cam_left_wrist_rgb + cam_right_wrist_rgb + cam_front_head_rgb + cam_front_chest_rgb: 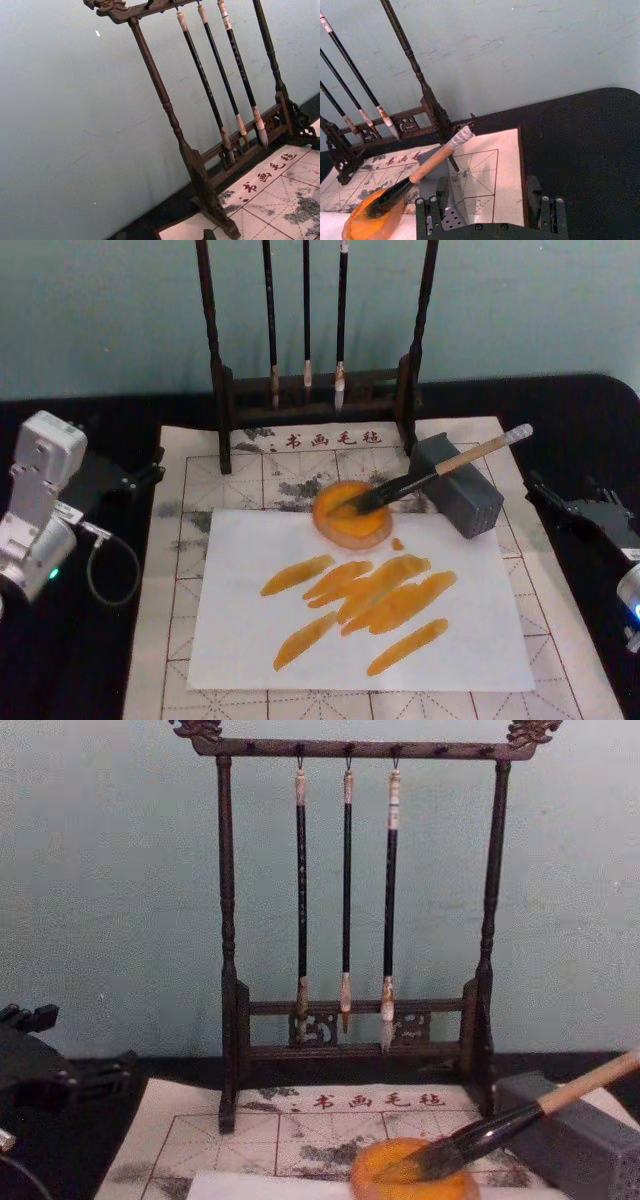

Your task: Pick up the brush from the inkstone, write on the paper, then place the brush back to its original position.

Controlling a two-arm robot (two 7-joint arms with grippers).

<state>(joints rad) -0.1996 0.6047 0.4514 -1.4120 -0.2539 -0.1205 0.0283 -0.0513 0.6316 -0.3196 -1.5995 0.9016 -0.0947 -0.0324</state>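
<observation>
Head view: brush (437, 473) lies untouched, bristles in the orange inkstone dish (351, 514) at center, tan handle propped across the grey block (458, 485) and pointing toward 2 o'clock, whitish wrapped end in the air. Paper (250, 640) sits at 6 o'clock of the dish on the cream grid mat (175, 540), covered with orange strokes (372, 592); the dish overlaps the paper's far edge. Wooden brush rack (315, 390) stands at 12 o'clock with three thin dark brushes (306, 310) hanging. Left pincer (128, 478) sits at 9 o'clock over the black counter (590, 430), just off the mat's left edge, holding nothing; cannot tell whether its fingers are apart or together. Right pincer (560, 502) sits at 3 o'clock, off the mat's right edge, near the grey block but apart from it; black fingers spread, nothing between them. Right wrist view: right pincer (490, 212) fingers stand wide apart with a bare gap, brush (432, 162) and block (437, 175) beyond them, bristles resting in the dish (367, 222). Chest view: brush (520, 1115) slopes down from 3 o'clock into the dish (410, 1170).
</observation>
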